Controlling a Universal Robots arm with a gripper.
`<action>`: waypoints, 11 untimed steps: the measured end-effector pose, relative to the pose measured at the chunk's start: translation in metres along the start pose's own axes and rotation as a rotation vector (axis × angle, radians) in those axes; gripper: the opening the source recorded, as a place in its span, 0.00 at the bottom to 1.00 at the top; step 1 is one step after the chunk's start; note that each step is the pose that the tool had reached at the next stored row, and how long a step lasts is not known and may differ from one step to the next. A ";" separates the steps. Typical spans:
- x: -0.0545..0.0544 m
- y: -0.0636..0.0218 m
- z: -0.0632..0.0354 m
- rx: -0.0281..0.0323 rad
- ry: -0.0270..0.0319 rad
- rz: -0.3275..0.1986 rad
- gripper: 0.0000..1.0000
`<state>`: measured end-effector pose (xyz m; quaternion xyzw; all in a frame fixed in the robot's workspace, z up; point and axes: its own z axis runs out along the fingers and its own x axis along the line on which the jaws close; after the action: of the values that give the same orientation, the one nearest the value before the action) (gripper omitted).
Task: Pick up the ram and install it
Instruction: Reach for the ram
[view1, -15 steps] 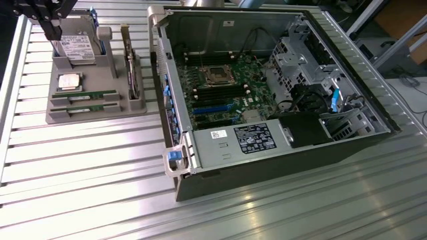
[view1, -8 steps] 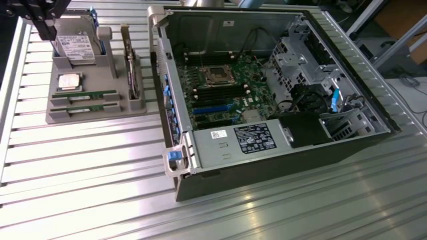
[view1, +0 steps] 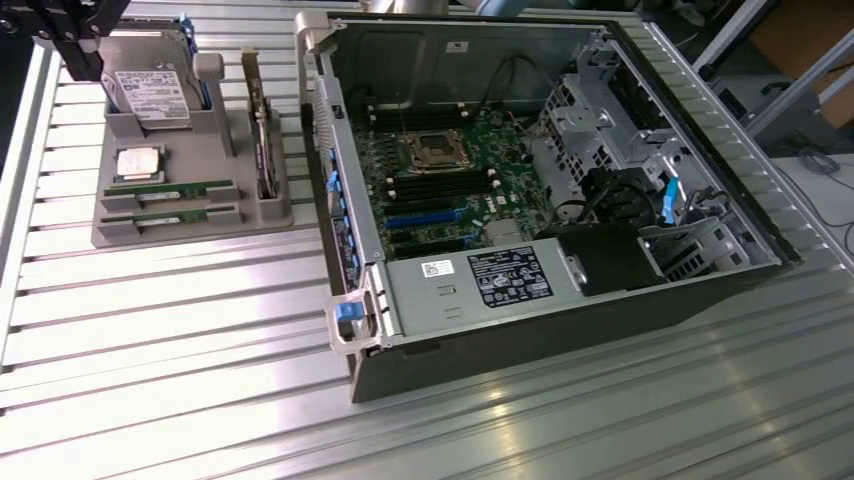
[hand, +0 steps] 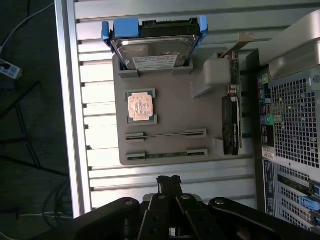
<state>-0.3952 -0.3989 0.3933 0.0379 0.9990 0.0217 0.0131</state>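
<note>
Gripper closed, empty, hovering nr tray; both ram sticks sit in tray slots.

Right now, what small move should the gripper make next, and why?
Probably open first: the gripper is shut and empty, well clear of the grey tray, while the nearest ram stick lies untouched in its slot.
</note>
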 end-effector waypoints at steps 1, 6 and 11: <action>0.001 -0.0001 0.0000 0.0000 0.0000 0.000 0.11; 0.007 -0.0005 -0.0002 0.0000 0.0000 0.000 0.11; 0.011 -0.0008 -0.0003 0.0000 -0.0001 0.000 0.11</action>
<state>-0.4059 -0.3989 0.3933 0.0379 0.9990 0.0217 0.0131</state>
